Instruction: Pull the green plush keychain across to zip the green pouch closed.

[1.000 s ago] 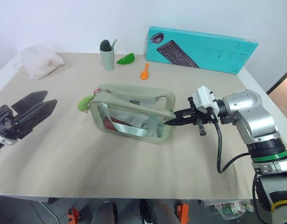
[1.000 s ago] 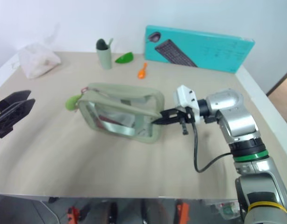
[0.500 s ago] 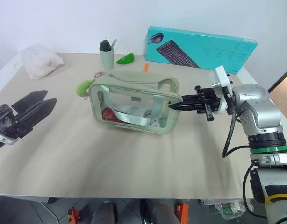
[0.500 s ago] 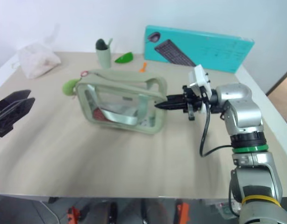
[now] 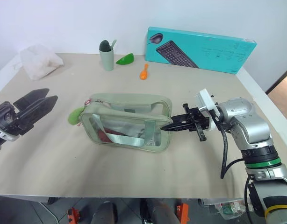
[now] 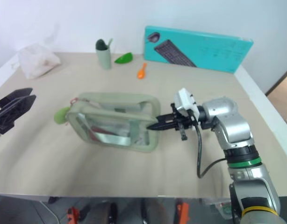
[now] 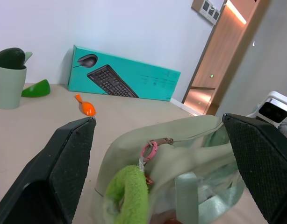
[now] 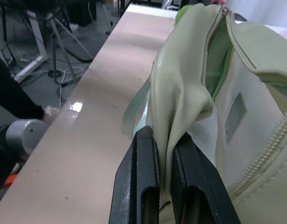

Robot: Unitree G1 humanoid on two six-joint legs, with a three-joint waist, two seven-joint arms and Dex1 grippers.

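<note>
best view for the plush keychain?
Left wrist view: green plush keychain sits close, pink cord visible, hanging at the green pouch end. Eye views show it small; right wrist view shows a sliver.

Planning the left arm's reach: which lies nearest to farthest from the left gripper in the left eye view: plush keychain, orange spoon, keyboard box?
From the left gripper:
1. Green plush keychain, at the green pouch's near end.
2. Orange spoon, farther back, mid-table.
3. Keyboard box, far right, against the wall.

On the table, the right pincer pinches the near end of the green pouch, the green plush keychain hanging at its far end, left pincer agape well apart.
</note>
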